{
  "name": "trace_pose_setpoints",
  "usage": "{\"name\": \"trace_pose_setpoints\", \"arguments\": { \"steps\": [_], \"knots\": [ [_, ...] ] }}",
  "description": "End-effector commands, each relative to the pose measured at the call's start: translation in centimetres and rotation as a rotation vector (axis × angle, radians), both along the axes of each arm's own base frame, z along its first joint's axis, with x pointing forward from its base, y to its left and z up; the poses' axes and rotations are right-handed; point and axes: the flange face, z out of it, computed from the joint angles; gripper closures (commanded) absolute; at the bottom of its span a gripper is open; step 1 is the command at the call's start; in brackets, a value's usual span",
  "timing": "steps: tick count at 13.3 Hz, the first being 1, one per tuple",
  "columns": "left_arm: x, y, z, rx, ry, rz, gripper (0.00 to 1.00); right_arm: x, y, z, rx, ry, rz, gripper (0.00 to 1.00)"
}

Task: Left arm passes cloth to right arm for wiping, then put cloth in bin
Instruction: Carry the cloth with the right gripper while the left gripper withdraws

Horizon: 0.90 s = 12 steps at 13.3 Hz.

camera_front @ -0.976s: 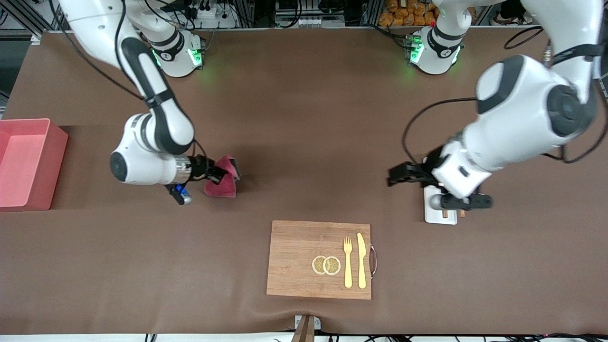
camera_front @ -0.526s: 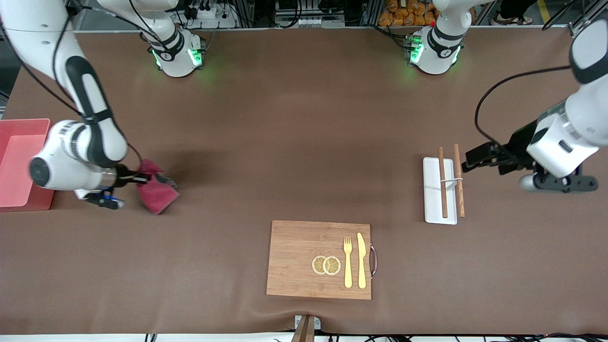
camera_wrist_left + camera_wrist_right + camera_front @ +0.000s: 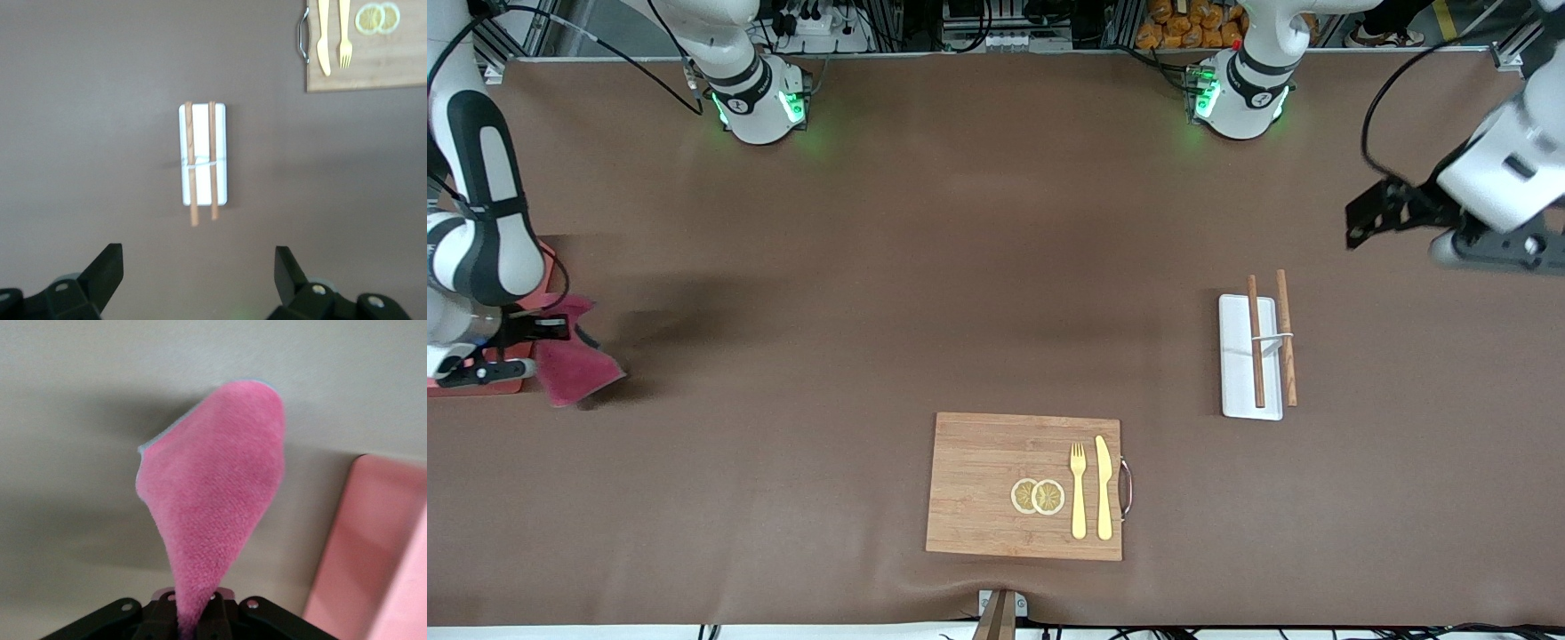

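My right gripper (image 3: 551, 327) is shut on the crimson-pink cloth (image 3: 574, 369), which hangs from it over the table just beside the salmon-pink bin (image 3: 480, 385). In the right wrist view the cloth (image 3: 213, 513) droops from the closed fingers with the bin's wall (image 3: 360, 547) beside it. The bin is mostly hidden by the right arm in the front view. My left gripper (image 3: 1374, 213) is open and empty, raised over the table at the left arm's end; its wrist view shows the spread fingertips (image 3: 107, 267).
A white tray with two chopsticks (image 3: 1252, 356) lies toward the left arm's end, also in the left wrist view (image 3: 203, 155). A wooden board (image 3: 996, 484) with fork, knife and lemon slices lies near the front camera.
My right gripper has carried the cloth from mid-table across to the bin's edge. My left gripper has pulled away from the chopstick tray toward its own end and risen.
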Motion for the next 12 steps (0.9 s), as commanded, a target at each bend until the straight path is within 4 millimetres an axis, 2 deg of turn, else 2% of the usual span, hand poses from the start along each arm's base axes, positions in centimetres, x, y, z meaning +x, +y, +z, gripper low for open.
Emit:
{"name": "trace_pose_setpoints", "arguments": {
  "steps": [1, 2, 3, 5, 7, 8, 11, 12],
  "knots": [
    [-2.4, 1.3, 1.5, 0.012, 0.013, -0.019, 0.00, 0.5, 1.2, -0.7, -0.017, 0.006, 0.035, 1.00],
    [-2.5, 1.4, 1.6, -0.002, 0.017, -0.012, 0.00, 0.5, 2.1, -1.8, -0.021, 0.019, -0.029, 1.00],
    [-3.1, 1.5, 1.8, -0.018, 0.040, -0.006, 0.00, 0.4, 4.1, -3.3, -0.019, 0.035, -0.079, 1.00],
    [-4.1, 2.0, 2.4, -0.019, 0.054, 0.007, 0.00, 0.5, 9.2, -5.5, 0.046, 0.015, -0.152, 1.00],
    [-4.2, 2.7, 2.7, -0.020, 0.046, 0.026, 0.00, 1.2, 13.1, -7.9, 0.053, 0.011, -0.241, 1.00],
    [-4.1, 3.3, 2.8, -0.021, 0.040, 0.038, 0.00, 1.5, 15.6, -8.1, 0.054, 0.013, -0.296, 1.00],
    [-3.3, 3.3, 3.2, -0.034, -0.018, 0.042, 0.00, 1.5, 25.3, -8.4, 0.078, 0.036, -0.435, 1.00],
    [-3.1, 2.8, 3.1, -0.037, -0.030, 0.034, 0.00, 1.4, 29.3, -8.2, 0.090, 0.039, -0.490, 1.00]
  ]
}}
